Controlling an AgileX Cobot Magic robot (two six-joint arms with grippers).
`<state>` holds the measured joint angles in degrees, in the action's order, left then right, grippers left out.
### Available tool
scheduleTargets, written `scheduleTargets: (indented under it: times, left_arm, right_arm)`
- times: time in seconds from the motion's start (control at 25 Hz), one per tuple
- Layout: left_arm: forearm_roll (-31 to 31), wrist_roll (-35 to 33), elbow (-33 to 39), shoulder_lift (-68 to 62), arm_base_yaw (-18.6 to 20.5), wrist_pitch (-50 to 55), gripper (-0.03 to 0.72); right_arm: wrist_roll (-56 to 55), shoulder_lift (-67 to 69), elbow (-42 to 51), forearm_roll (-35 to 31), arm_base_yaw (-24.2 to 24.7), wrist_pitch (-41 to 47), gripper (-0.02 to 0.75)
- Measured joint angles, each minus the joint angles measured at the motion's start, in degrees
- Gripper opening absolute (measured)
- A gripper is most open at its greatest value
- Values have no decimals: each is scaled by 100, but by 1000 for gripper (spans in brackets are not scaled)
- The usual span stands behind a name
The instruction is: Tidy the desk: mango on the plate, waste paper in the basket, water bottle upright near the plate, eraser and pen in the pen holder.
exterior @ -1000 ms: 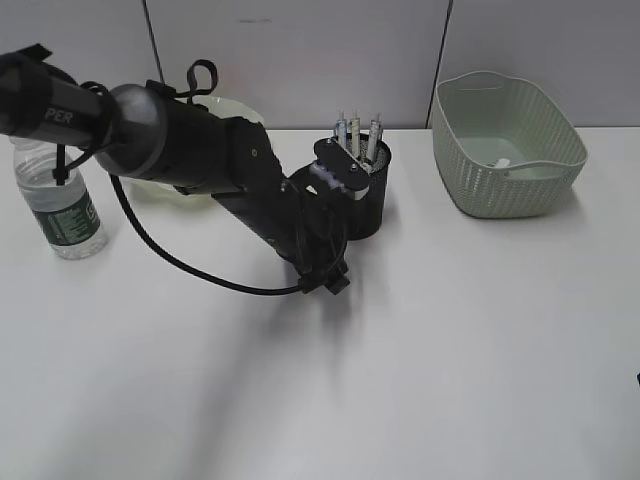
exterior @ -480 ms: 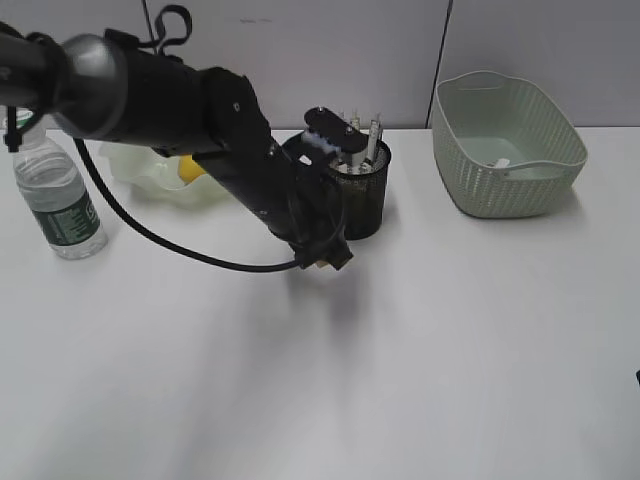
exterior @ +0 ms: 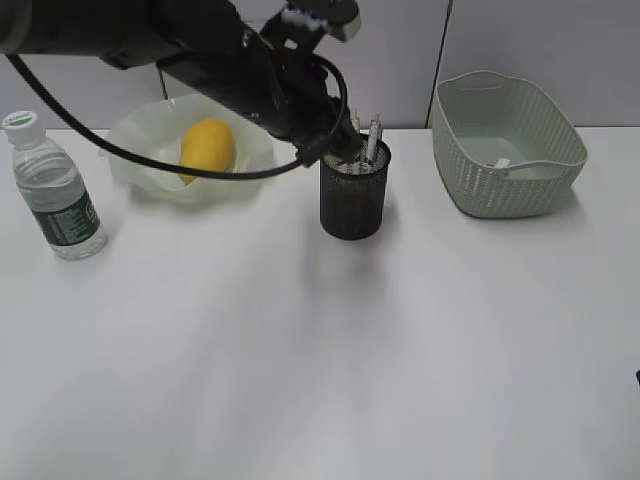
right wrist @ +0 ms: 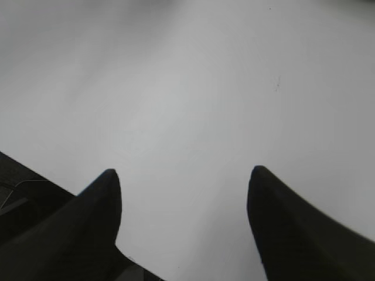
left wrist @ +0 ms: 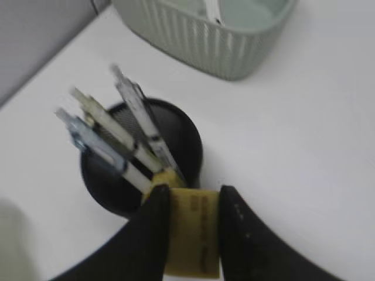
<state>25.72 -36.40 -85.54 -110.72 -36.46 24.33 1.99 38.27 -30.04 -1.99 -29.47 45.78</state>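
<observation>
Yellow eraser (left wrist: 190,231) sits clamped in our left gripper (left wrist: 192,225) above the pen holder (exterior: 352,197); our right gripper (right wrist: 183,219) stands apart over bare desk (right wrist: 193,88).

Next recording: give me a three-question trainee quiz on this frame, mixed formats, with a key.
1. True or false: the mango lies in the plate.
2. What does the left gripper hold between its fingers? A) a pen B) a yellow eraser C) waste paper
3. Fill in: the water bottle stands ____ on the desk.

Key
1. True.
2. B; it is held just above the pen holder, which already has pens in it.
3. Upright, left of the plate.
</observation>
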Motion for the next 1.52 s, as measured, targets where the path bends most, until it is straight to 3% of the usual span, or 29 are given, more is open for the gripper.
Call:
scheduleTargets:
  times: [0.24, 0.72, 0.8, 1.04, 1.32, 1.52]
  left_arm:
    - [371, 0, -421, -273, 44, -826, 200]
    - [1122, 0, -425, -969, 55, -1420, 204]
    - [1163, 0, -425, -1013, 55, -1460, 241]
    - [1262, 0, -425, -1030, 55, -1471, 469]
    - [1348, 0, -425, -772, 55, -1260, 500]
    - [1344, 0, -425, -197, 81, -249, 501]
  right_arm:
    - [0, 0, 0, 0, 0, 0, 531]
    - [0, 0, 0, 0, 0, 0, 531]
    - [0, 0, 0, 0, 0, 0, 531]
    - [0, 0, 0, 0, 0, 0, 531]
    - [0, 0, 0, 0, 0, 0, 531]
    - [0, 0, 0, 0, 0, 5, 531]
